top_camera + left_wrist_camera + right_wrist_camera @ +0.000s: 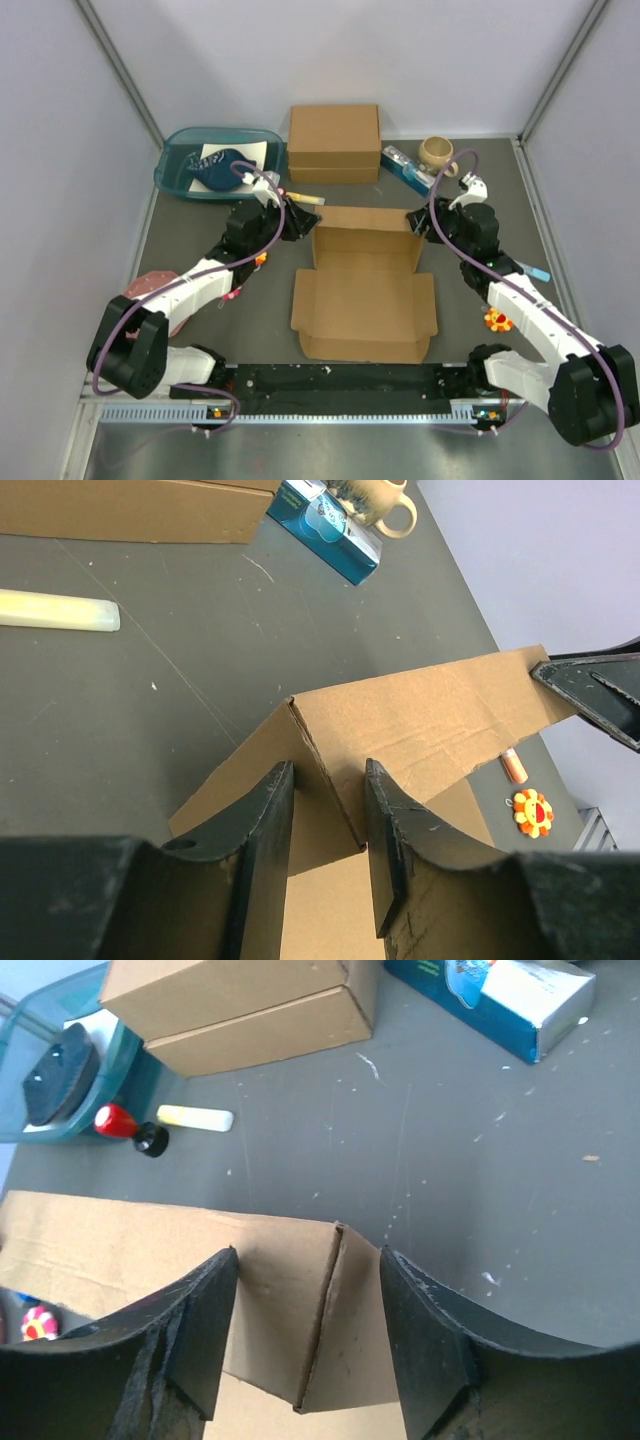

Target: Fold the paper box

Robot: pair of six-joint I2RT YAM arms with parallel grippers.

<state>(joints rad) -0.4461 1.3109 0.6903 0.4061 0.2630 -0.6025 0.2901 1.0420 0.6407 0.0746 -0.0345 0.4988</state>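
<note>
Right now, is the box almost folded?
Not yet. Done: the box has its back wall up. In hand: the left gripper and right gripper each straddle a back corner. To do: the front panel and its side flaps lie flat.

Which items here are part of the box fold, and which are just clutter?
Job: paper box, left hand, right hand.
Clutter: ready-made cardboard box, teal tub, mug, blue carton, yellow stick, flower toy.
</note>
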